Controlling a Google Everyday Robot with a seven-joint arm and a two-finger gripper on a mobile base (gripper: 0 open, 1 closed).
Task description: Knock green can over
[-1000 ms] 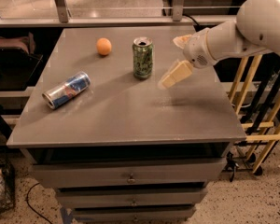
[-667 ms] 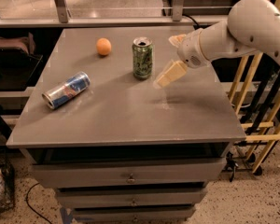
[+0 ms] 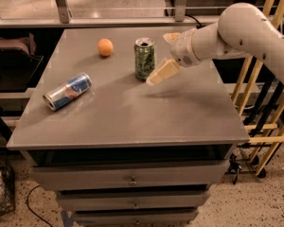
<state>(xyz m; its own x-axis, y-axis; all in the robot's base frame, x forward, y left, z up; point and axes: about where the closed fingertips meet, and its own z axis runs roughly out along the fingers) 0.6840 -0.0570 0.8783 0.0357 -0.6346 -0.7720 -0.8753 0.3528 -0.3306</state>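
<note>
The green can stands upright on the grey table, toward the back middle. It is pale green with darker mottled print and a silver top with a pull tab. My gripper is just right of the can, on the white arm that reaches in from the right. It is open and empty. One cream finger points down-left with its tip close to the can's lower right side. The other finger sits behind, to the right of the can's top. I cannot tell whether the lower finger touches the can.
A blue-and-silver can lies on its side at the table's left. An orange ball sits at the back left of the green can. Wooden rails stand right of the table. Drawers are below the tabletop.
My gripper has moved left, closing the gap to the green can's right side. The can still stands upright. The other objects have not moved.
</note>
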